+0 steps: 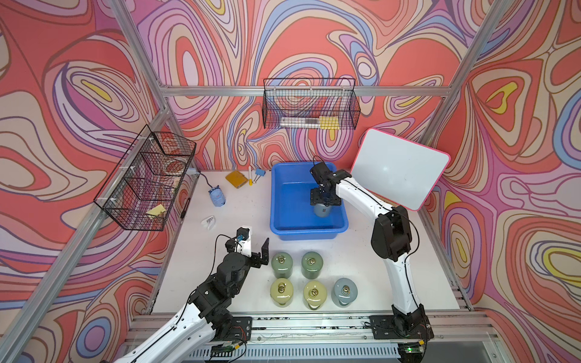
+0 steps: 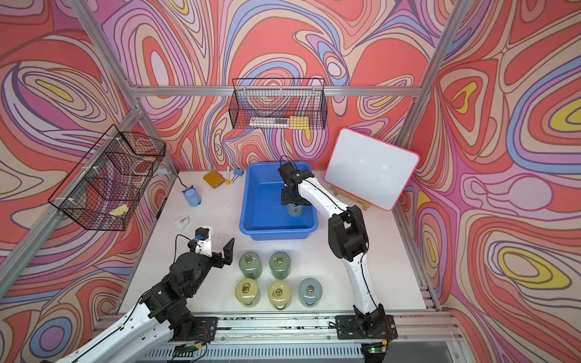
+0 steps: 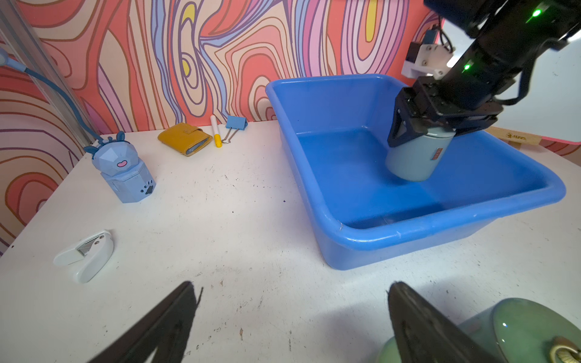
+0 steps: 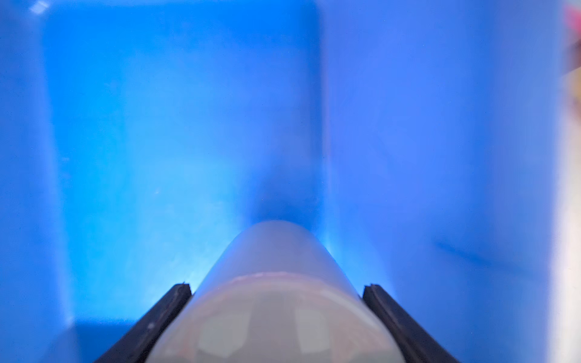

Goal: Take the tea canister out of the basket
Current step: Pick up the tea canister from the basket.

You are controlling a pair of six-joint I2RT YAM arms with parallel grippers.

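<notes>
Top views both show the right pincer (image 1: 325, 202) down inside the basket (image 1: 278, 195), left wrist has it clamped on the tea canister (image 3: 415, 163) near its top, right wrist shows fingers (image 4: 166, 314) hugging its sides; looks glazed, slick, breakable, so grip firmly mid-body.

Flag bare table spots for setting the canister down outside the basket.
Free: the gap between basket, right green jar and blue-grey jar; the wide strip between basket and hole punch. Crowded: the five jars by the left tool; back edge with wallet, marker, clip.
</notes>
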